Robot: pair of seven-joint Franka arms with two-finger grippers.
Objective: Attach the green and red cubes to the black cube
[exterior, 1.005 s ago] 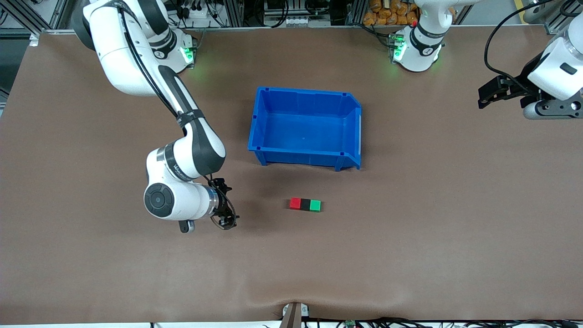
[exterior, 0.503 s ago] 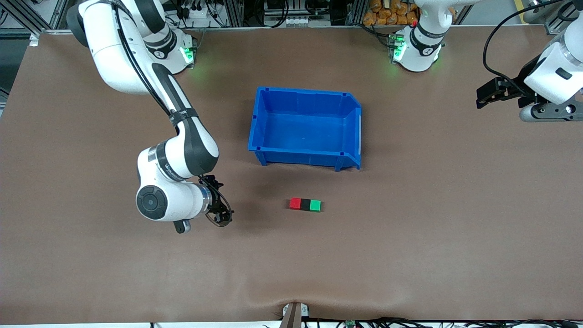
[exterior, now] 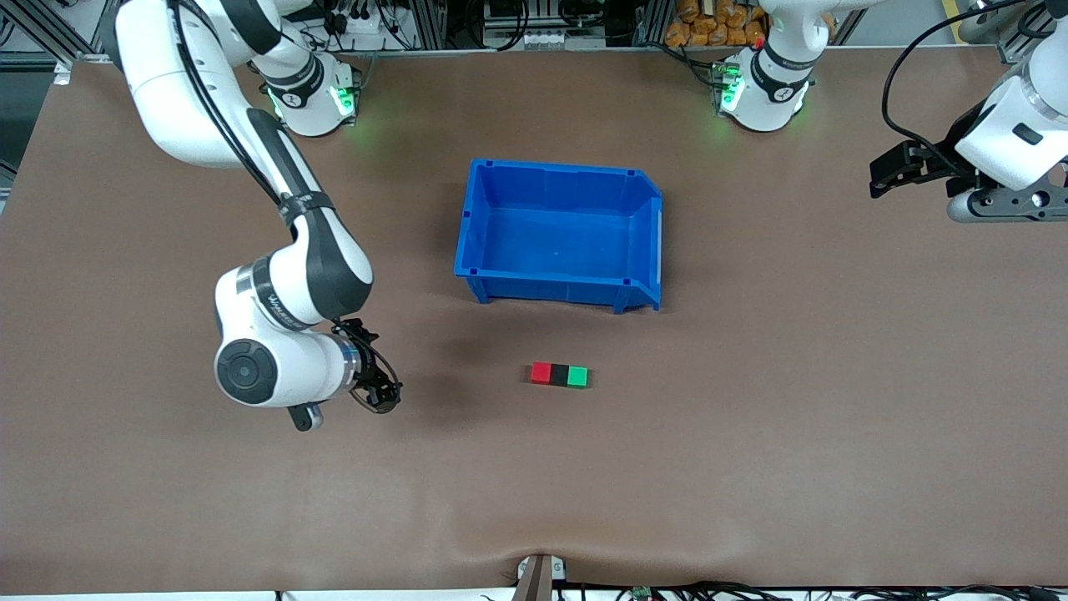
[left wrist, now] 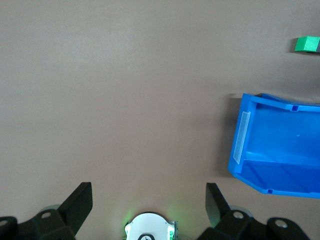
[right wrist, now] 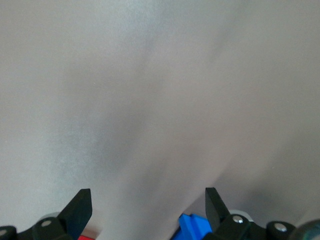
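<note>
**Three cubes joined in one row**

The black cube [exterior: 559,375] sits between the red cube [exterior: 541,373] and the green cube [exterior: 577,376], touching both, on the table nearer the camera than the blue bin [exterior: 559,234]. My right gripper [exterior: 377,391] and my left gripper [exterior: 891,173] hang open and empty, well apart.

The front view looks steeply down from high across the brown table [exterior: 751,467], facing both robot bases. The left wrist view looks straight down from well above the table. The right wrist view faces bare table surface at closer range. All three views share the open blue plastic bin [exterior: 559,229] [left wrist: 275,150] [right wrist: 192,225].
</note>
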